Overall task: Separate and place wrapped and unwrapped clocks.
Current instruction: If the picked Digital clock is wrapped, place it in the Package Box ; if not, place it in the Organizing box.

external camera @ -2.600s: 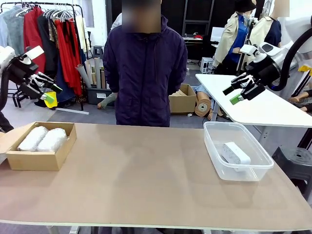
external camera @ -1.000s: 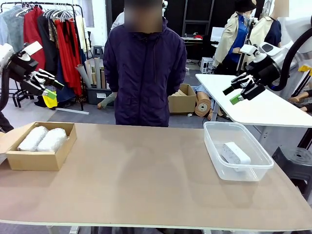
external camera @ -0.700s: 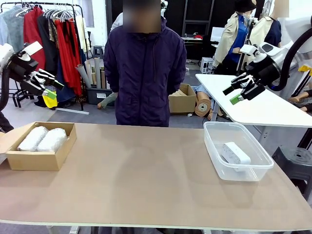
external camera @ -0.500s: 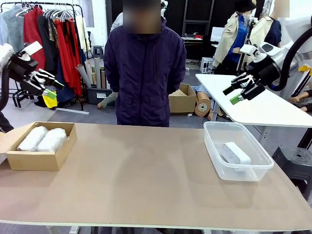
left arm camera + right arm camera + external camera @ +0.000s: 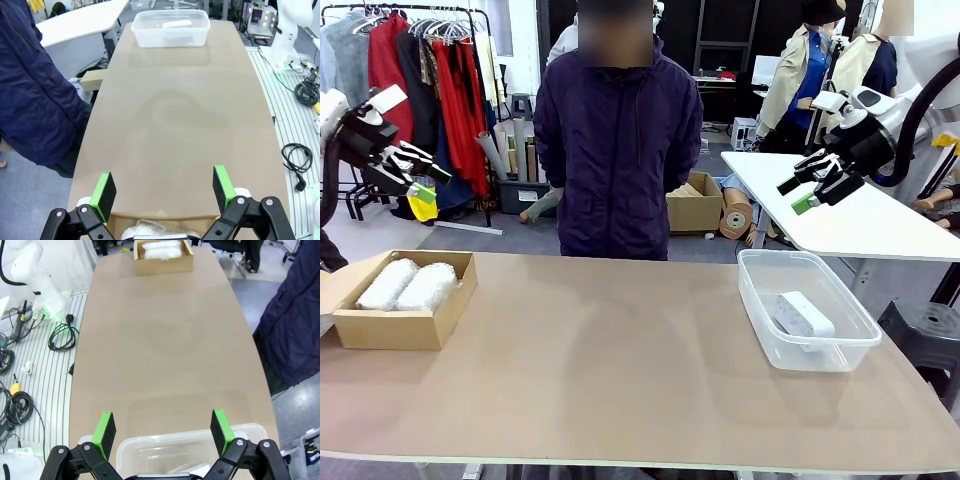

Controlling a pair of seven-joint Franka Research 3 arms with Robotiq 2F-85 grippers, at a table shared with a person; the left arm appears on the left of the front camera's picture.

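Two wrapped clocks [image 5: 406,285], lumps in crinkly whitish plastic, lie side by side in the brown cardboard box [image 5: 390,327] at the table's left end; they show again as wrapped clocks [image 5: 160,249] far off in the right wrist view. One unwrapped clock [image 5: 804,314], a smooth white block, lies in the clear plastic tub [image 5: 820,351] at the right. My left gripper [image 5: 416,173] hangs open high above the box, holding nothing. My right gripper [image 5: 807,187] hangs open high above the tub, also holding nothing.
A person in a dark jacket [image 5: 617,140] stands at the far edge of the brown table [image 5: 620,370], hands behind the back. A white table [image 5: 850,215] stands behind at right. Clothes racks and cardboard boxes fill the background.
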